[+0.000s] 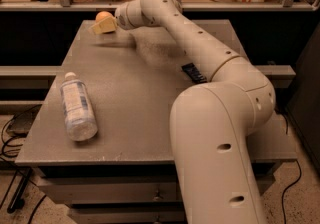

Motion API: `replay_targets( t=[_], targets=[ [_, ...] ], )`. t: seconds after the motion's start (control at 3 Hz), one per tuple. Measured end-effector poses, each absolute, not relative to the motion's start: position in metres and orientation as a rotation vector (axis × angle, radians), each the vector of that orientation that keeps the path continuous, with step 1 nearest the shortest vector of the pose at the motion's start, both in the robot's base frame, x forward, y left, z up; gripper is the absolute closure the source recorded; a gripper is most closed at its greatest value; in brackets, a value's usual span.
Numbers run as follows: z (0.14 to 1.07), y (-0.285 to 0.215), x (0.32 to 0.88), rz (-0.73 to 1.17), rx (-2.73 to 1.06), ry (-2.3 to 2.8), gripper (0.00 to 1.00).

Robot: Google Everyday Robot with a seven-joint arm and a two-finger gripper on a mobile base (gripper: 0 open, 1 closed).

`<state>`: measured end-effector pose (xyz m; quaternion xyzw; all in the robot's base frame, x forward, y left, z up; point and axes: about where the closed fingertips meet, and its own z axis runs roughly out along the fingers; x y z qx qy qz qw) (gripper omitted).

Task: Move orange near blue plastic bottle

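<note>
The orange (pixel 103 16) sits at the far left corner of the grey table (pixel 150 103). My gripper (pixel 102 27) is stretched out to that corner, right in front of the orange and partly covering its lower side; whether it touches the orange does not show. The blue plastic bottle (pixel 77 109), clear with a white cap and a pale label, lies on its side near the table's front left, far from the orange and the gripper.
A flat dark snack bar wrapper (pixel 194 73) lies at the table's right, partly hidden by my arm. My arm crosses the table's right half. A shelf with bags and a box runs behind the table. Cables lie on the floor at left.
</note>
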<state>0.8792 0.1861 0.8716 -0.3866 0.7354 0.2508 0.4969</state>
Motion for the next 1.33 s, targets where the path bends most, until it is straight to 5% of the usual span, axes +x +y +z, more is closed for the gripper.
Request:
replay_targets(
  t=[0.33,1.33],
  targets=[
    [0.867,0.192,0.886,0.611,-0.927,1.789,0.00],
    [0.865,0.203,0.892,0.623,-0.919,1.802,0.65]
  ],
)
